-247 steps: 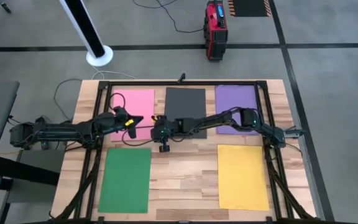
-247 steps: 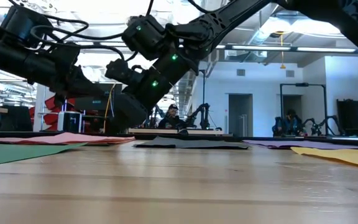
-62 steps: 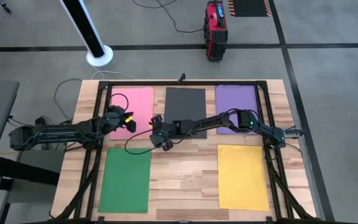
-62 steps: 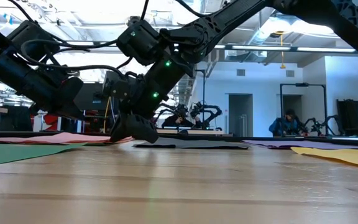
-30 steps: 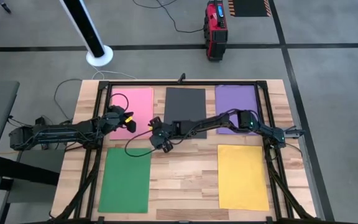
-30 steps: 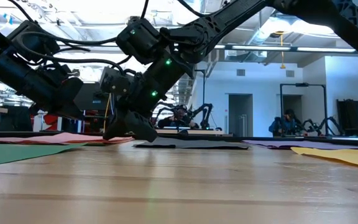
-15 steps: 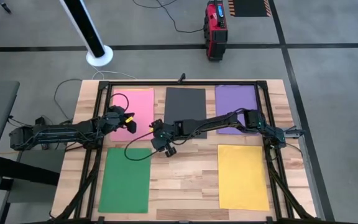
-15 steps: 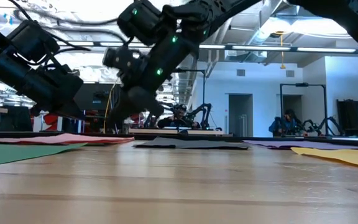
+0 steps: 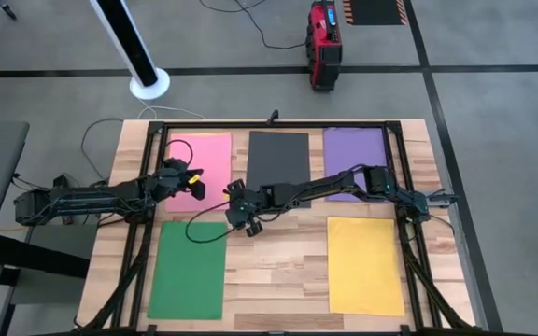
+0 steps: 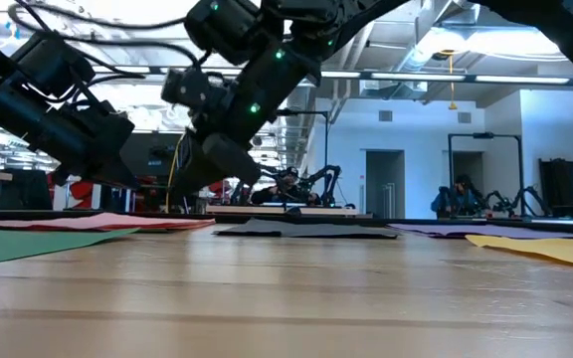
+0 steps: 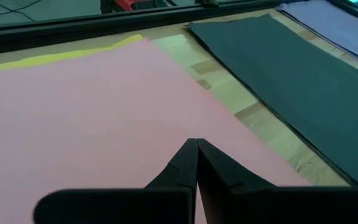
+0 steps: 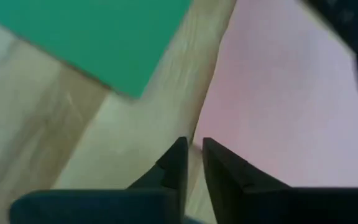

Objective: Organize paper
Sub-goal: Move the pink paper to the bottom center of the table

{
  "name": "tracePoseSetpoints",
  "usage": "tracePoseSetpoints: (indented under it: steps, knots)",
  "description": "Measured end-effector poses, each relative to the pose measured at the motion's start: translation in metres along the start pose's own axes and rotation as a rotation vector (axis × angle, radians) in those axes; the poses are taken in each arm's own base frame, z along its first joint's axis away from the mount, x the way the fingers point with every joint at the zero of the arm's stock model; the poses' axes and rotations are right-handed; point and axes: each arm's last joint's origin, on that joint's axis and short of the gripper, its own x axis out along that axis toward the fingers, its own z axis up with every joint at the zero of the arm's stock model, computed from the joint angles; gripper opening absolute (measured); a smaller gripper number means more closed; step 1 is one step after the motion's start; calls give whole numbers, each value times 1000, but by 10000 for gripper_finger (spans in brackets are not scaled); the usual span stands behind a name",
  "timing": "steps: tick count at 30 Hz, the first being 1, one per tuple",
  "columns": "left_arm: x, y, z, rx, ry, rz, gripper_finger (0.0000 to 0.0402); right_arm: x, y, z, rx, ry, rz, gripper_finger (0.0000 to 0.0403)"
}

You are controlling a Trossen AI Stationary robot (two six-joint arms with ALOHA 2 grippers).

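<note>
Paper sheets lie flat on the wooden table [image 9: 278,247]: pink [image 9: 204,154], dark grey [image 9: 278,159] and purple [image 9: 353,149] along the far side, green [image 9: 190,271] and yellow [image 9: 365,266] nearer. My left gripper [image 9: 197,183] is shut and hovers over the pink sheet [image 11: 92,106]. My right gripper [image 9: 241,219] hangs above the bare wood between the pink sheet's near right corner [image 12: 278,112] and the green sheet [image 12: 98,37]. Its fingers [image 12: 178,163] are a narrow gap apart with nothing between them.
A black metal frame [image 9: 278,123] runs around the table's far edge and sides. A black cable [image 9: 199,233] loops over the green sheet's far edge. Bare wood [image 9: 278,280] lies between the green and yellow sheets.
My right gripper was down at the table beside the pink sheet's near right corner. It has risen clear of the tabletop and shifted slightly toward the near edge. The sheets lie where they were.
</note>
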Motion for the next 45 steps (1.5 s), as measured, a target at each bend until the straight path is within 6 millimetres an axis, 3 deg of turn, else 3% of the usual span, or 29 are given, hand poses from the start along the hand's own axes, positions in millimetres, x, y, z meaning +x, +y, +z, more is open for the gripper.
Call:
tracePoseSetpoints:
  steps: [5, 8, 11, 18, 45]
  knots:
    - [0, 0, 0, -1, 1, -2, 0, 1, -4, 0, 9, -19, -18, 79]
    - [0, -1, 0, 0, 12, -22, 0, 13, -2, -3, -1, -27, -31, 89]
    - [0, -1, -1, 1, 15, -20, 0, 29, 9, -10, -21, -14, -19, 93]
    - [0, 0, -1, 11, 20, -17, 0, 37, 13, -14, -32, 5, -45, 93]
    - [0, 1, -3, 35, 37, -8, 0, 38, -2, -20, -8, 34, -129, 93]
